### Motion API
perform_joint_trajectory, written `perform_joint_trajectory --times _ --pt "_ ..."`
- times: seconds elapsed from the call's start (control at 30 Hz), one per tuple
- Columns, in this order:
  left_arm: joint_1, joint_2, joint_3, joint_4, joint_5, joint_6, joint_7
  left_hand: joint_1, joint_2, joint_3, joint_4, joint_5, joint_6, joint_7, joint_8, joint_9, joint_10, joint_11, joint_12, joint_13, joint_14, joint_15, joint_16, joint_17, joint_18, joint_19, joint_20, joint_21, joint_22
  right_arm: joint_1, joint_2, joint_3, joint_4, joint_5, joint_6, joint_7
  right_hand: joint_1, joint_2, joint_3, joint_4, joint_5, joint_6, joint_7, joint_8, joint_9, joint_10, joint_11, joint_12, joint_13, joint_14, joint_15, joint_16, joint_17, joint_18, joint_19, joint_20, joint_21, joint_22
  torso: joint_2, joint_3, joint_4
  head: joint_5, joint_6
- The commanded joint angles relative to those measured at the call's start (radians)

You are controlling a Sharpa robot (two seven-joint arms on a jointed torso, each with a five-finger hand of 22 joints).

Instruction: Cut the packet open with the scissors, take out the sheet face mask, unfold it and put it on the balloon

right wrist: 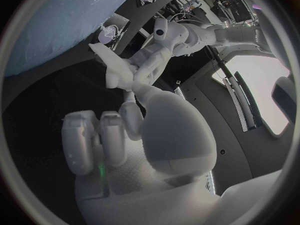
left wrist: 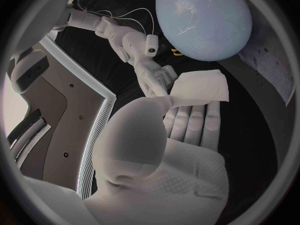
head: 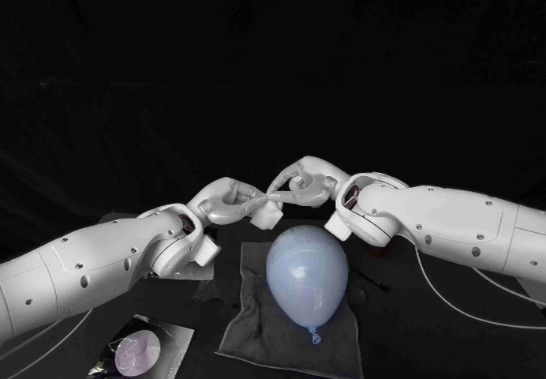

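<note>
Above the far side of the pale blue balloon (head: 307, 270), my left hand (head: 228, 201) and right hand (head: 305, 181) meet fingertip to fingertip. Between them is the white sheet mask (left wrist: 200, 87), still folded into a small flat rectangle. In the left wrist view my left hand (left wrist: 181, 135) is part open at one corner of the mask, and the right hand (left wrist: 150, 72) grips the edge beside it. From the right wrist, the mask (right wrist: 115, 67) sits between my right hand (right wrist: 134, 110) and the left hand (right wrist: 153, 52), with the balloon (right wrist: 56, 25) close by.
The balloon lies on a grey cloth (head: 244, 328) with its knot toward me. The opened packet (head: 142, 351) lies on the table at the near left, under my left forearm. Both forearms flank the balloon closely.
</note>
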Motion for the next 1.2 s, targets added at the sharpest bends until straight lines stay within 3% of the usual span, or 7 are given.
perform_joint_trajectory --times 0.03,0.23,0.5,0.77,1.2 --pt "0.002 0.002 0.001 0.005 -0.012 0.003 0.013 0.008 -0.001 -0.003 0.000 -0.003 -0.005 0.000 0.007 0.002 -0.001 0.002 -0.003 0.000 -0.008 0.001 -0.001 -0.001 0.017 -0.006 0.002 -0.003 0.000 0.000 0.000 0.000 0.000 0.008 -0.010 0.014 -0.001 0.017 0.008 0.003 0.002 0.014 -0.006 0.012 0.005 0.005 -0.011 0.008 0.070 0.106 -0.010 0.005 0.264 -0.006 0.105 -0.010 0.006 0.263 0.000 0.0002 -0.0006 0.000 0.000" --pt "0.002 0.002 0.001 0.004 -0.020 0.000 0.014 0.008 -0.001 -0.003 0.000 -0.003 -0.005 -0.001 0.007 0.002 -0.001 0.002 -0.003 0.000 -0.008 0.001 -0.001 -0.001 0.017 -0.006 0.002 -0.003 0.000 0.000 -0.002 0.000 -0.001 0.020 0.010 0.026 0.028 0.040 0.038 -0.024 0.003 0.047 -0.032 0.052 0.029 0.028 -0.034 0.041 0.091 0.106 -0.029 0.005 0.264 -0.006 0.105 -0.025 0.006 0.263 0.000 0.0004 -0.0005 0.000 -0.002" --pt "0.002 0.002 0.001 0.004 -0.023 -0.006 0.015 0.009 -0.001 -0.003 -0.001 -0.003 -0.005 -0.001 0.008 0.003 -0.001 0.002 -0.003 0.000 -0.008 0.001 -0.001 -0.001 0.017 -0.006 0.002 -0.003 0.000 0.000 -0.004 0.000 0.003 0.004 0.037 0.013 0.034 0.033 0.073 -0.053 0.003 0.047 -0.038 0.080 0.049 0.042 -0.040 0.063 0.109 0.106 -0.036 0.005 0.264 -0.006 0.105 -0.035 0.006 0.263 0.000 -0.0001 -0.0004 -0.001 -0.004" --pt "0.002 0.003 0.001 0.008 -0.023 -0.032 0.027 0.010 -0.001 -0.003 -0.001 -0.003 -0.005 -0.001 0.008 0.003 -0.001 0.002 -0.003 -0.001 -0.009 0.001 -0.001 -0.001 0.016 -0.007 0.002 -0.003 0.000 -0.001 -0.006 0.000 0.013 -0.026 0.001 -0.020 0.027 0.027 0.099 -0.069 0.003 0.046 -0.038 0.100 0.066 0.050 -0.042 0.075 0.118 0.106 -0.038 0.005 0.264 -0.006 0.105 -0.037 0.006 0.263 0.000 -0.0004 0.0004 -0.002 -0.006" --pt "0.002 0.000 0.001 0.015 -0.008 -0.137 0.048 0.086 -0.086 -0.020 -0.113 -0.003 0.007 0.015 0.035 0.028 0.019 0.003 -0.002 0.000 0.002 -0.002 0.005 0.002 0.015 0.004 -0.016 0.011 0.007 -0.001 -0.017 0.000 0.026 -0.018 -0.040 -0.037 0.015 0.024 0.116 -0.076 0.002 0.042 -0.036 0.109 0.077 0.056 -0.040 0.083 0.124 0.106 -0.037 0.005 0.264 -0.006 0.105 -0.037 0.006 0.263 0.000 0.0005 -0.0009 -0.001 -0.003"
